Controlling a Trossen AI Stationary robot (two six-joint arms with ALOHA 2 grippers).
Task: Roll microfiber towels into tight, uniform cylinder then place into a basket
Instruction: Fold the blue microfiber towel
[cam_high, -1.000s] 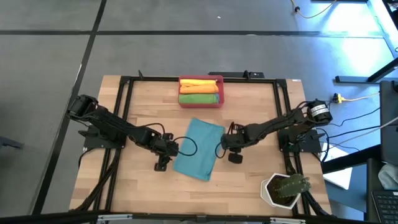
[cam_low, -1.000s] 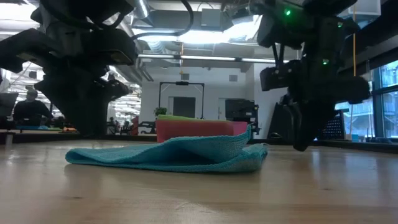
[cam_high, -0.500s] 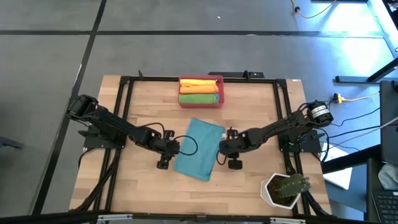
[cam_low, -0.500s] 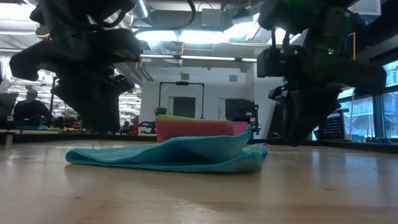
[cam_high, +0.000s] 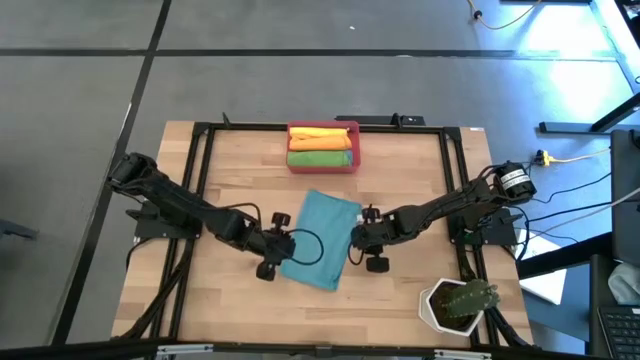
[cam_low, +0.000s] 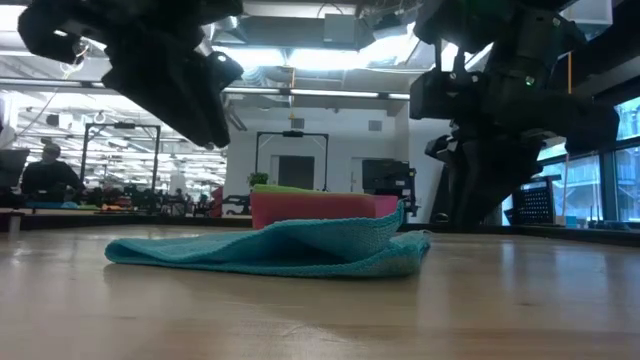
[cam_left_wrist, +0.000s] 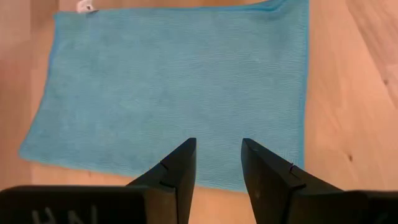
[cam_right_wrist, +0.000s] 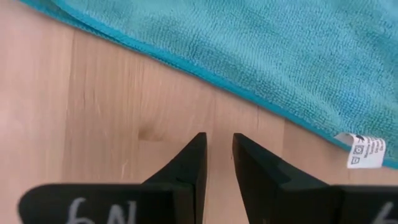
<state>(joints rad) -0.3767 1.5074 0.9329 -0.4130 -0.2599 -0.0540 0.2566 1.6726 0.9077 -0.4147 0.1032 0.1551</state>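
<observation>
High view: a teal towel (cam_high: 320, 240) lies flat mid-desk (cam_high: 400, 180), ready for rolling; left claw (cam_high: 283, 250) and right claw (cam_high: 356, 243) flank it, fingers slightly apart, empty. Basket (cam_high: 322, 148) behind holds three rolls.

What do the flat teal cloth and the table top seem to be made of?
Flat teal cloth: soft microfiber-like fabric, matte, with fine ribbed weave, stitched edge and sewn white label. Table top: light wood, smooth, showing grain lines and plank seams; possibly laminate.
</observation>
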